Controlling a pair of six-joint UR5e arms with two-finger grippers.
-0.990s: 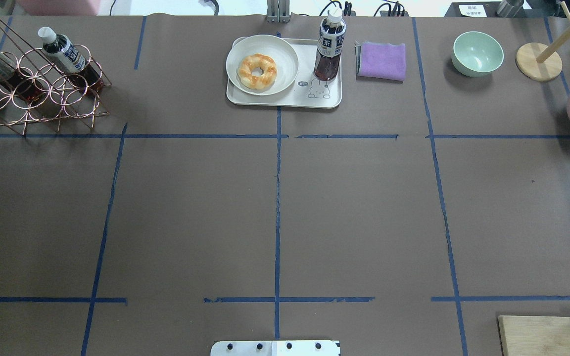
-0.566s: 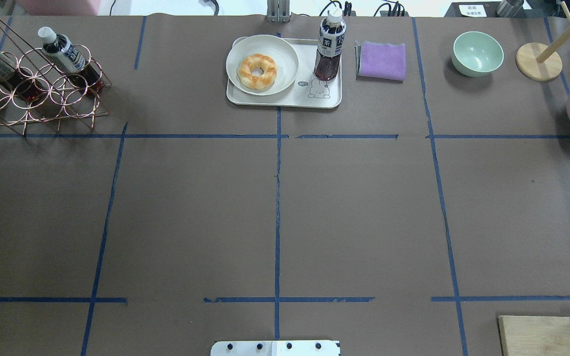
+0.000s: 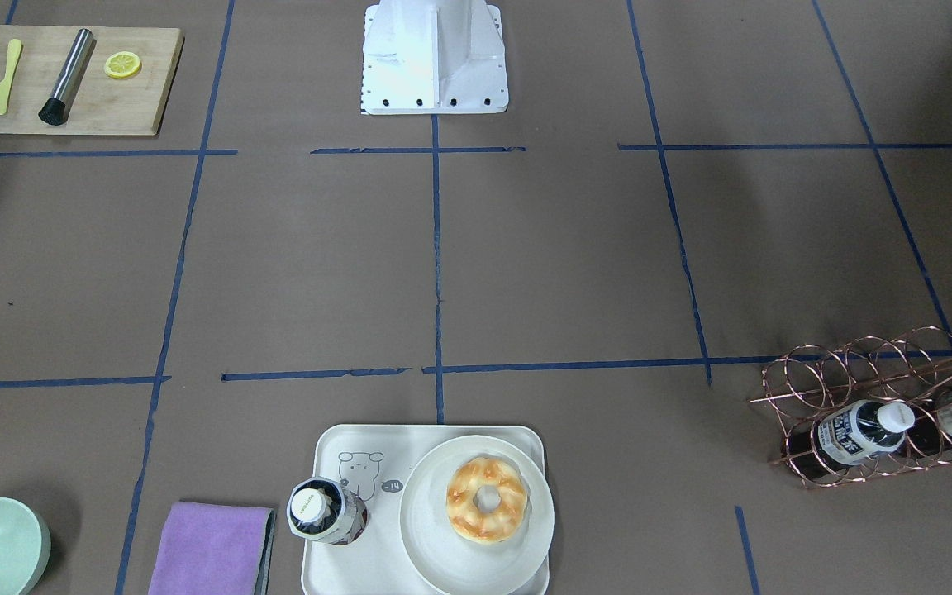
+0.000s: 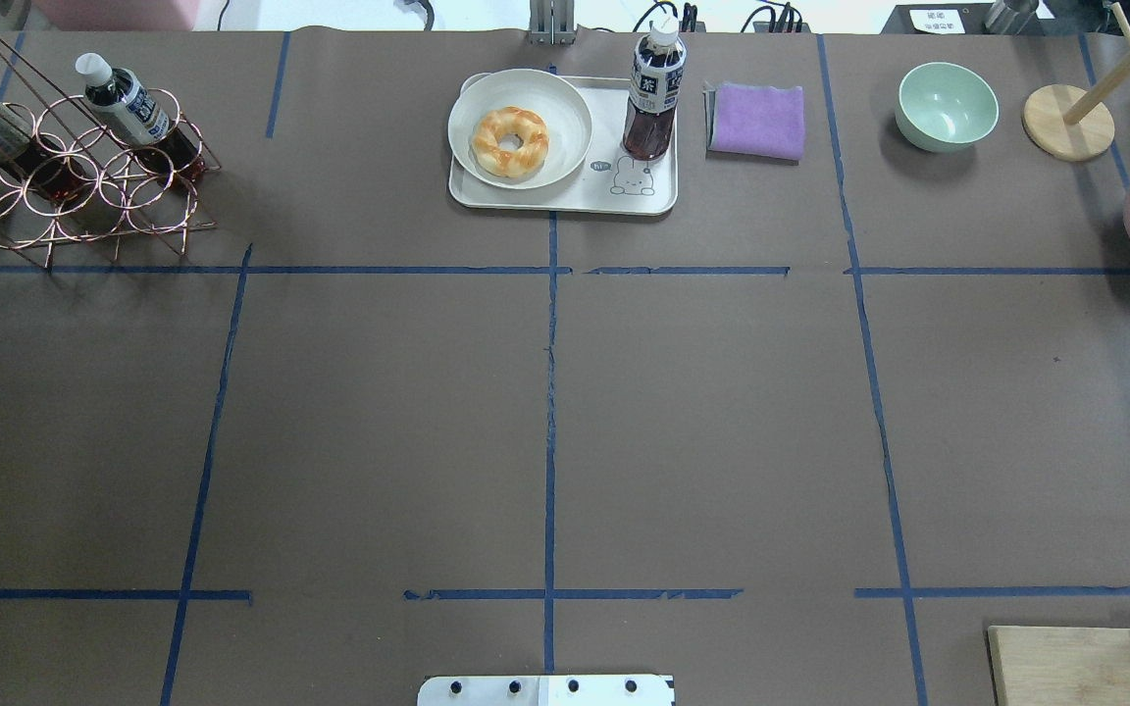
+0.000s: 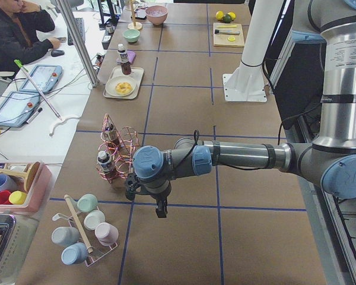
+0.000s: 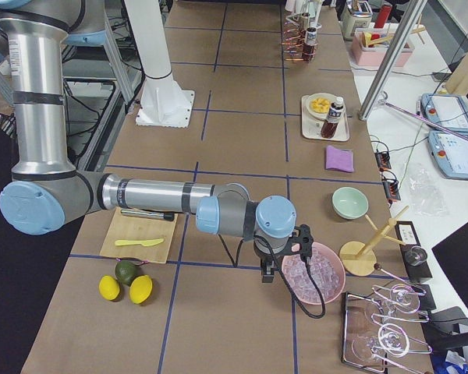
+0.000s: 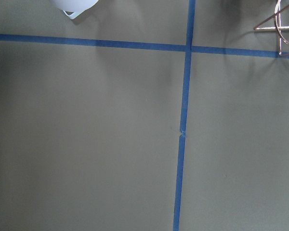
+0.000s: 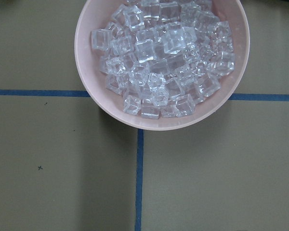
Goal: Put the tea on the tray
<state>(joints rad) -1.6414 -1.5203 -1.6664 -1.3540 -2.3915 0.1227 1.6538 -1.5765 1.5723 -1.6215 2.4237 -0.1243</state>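
The tea bottle (image 4: 653,98), with dark liquid, a white cap and a pale label, stands upright on the right end of the cream tray (image 4: 645,196), above the printed bear. It also shows from above in the front-facing view (image 3: 323,512). No gripper touches it. My left gripper (image 5: 160,211) hangs over bare table near the copper rack, far from the tray. My right gripper (image 6: 265,274) hangs beside the pink ice bowl. Both show only in the side views, and both are open.
A round white plate (image 4: 565,103) with a donut (image 4: 509,142) fills the tray's left part. A purple cloth (image 4: 757,120) and a green bowl (image 4: 946,106) lie to the right. A copper rack (image 4: 84,196) holds two more bottles. A pink bowl of ice (image 8: 89,57) sits under the right wrist.
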